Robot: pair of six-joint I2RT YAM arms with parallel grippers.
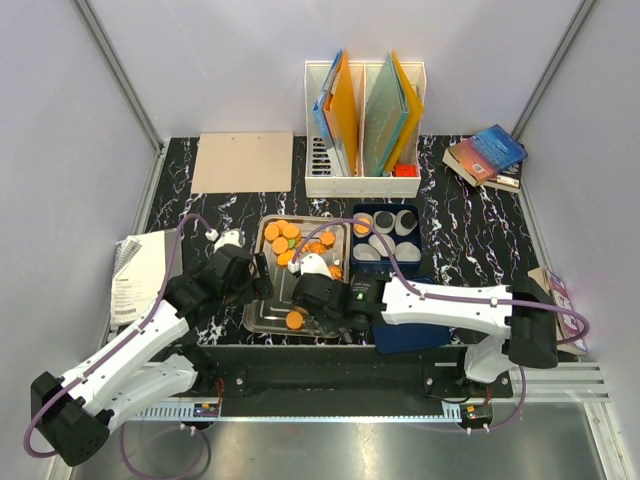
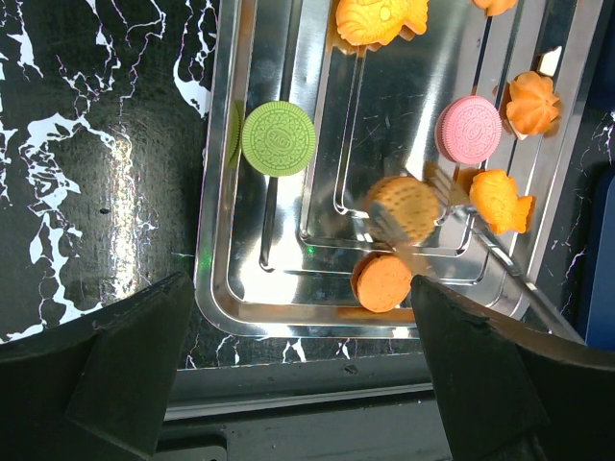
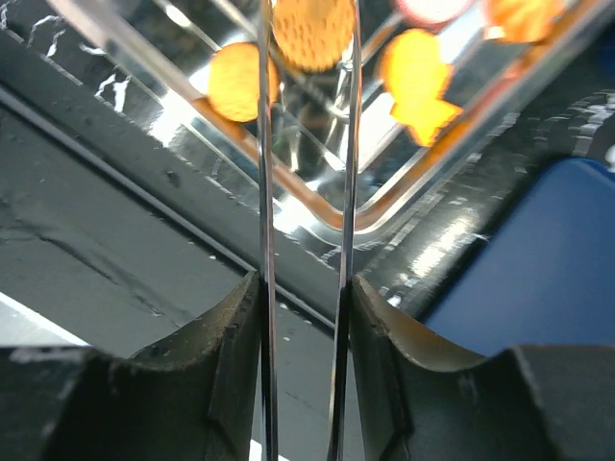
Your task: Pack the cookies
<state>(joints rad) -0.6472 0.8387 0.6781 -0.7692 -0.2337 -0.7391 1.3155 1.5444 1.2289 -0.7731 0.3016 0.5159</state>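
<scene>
Bright even overhead light, heavy glare off the steel tray; tongs sharp but cookies blurry in right wrist view.

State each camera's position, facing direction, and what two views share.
Top external: above and behind, looking down on table; left arm, right arm show.
Left wrist: on left arm, facing tray; open left tool frames it.
Right wrist: looks along tongs held by right tool toward tray corner.
Both wrist views show the tan cookie.

Cookies mostly orange, plus one green cookie and one pink cookie. Tray and tongs shiny silver; tabletop black with white marble veining, box blue.
</scene>
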